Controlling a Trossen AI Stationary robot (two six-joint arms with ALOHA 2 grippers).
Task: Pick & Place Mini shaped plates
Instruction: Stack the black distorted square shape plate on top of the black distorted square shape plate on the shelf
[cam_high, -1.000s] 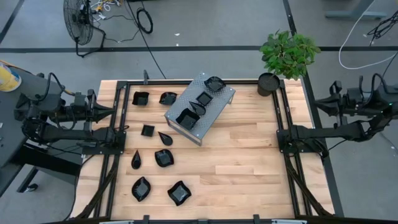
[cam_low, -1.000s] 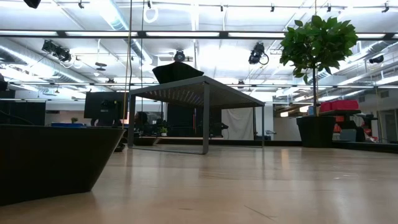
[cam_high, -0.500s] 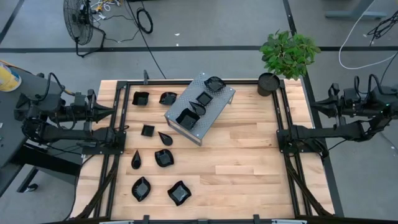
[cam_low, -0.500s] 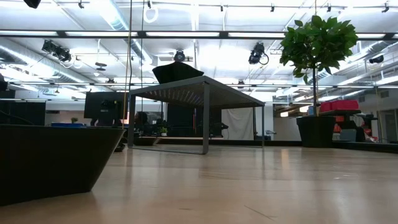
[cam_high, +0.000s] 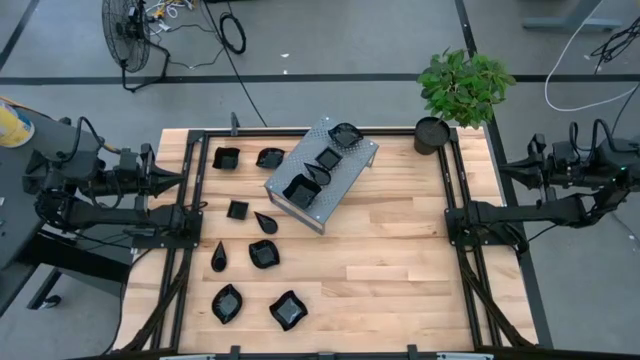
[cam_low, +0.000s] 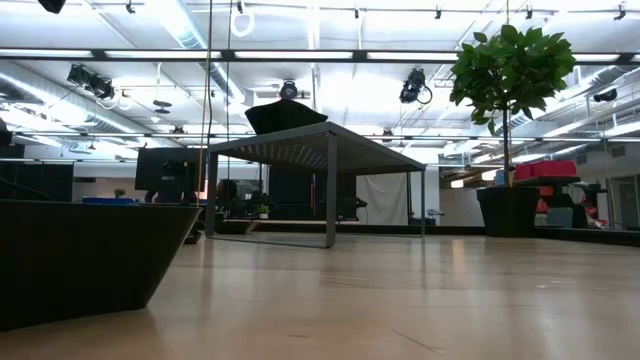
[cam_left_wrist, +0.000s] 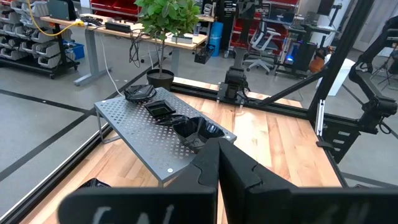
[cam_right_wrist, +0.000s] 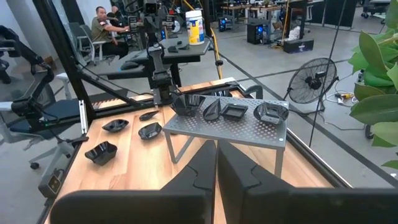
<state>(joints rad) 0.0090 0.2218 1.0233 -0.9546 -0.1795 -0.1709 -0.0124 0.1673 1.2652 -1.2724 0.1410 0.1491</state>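
High: wood desk, grey perforated stand w/ 4 mini plates on top, 8 more beside it on the left-arm side.
Low: plant pot beyond stand.
L wrist: left gripper closed, empty.
R wrist: right gripper closed, empty; seated person behind stand.

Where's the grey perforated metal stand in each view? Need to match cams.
High view: metal stand, upper middle of the table, left of centre, turned at an angle.
Low view: centre, seen from below its top, a black dish on it.
Left wrist view: left of centre, beyond the fingers.
Right wrist view: centre, dishes on top.
Shared landmark: potted plant.
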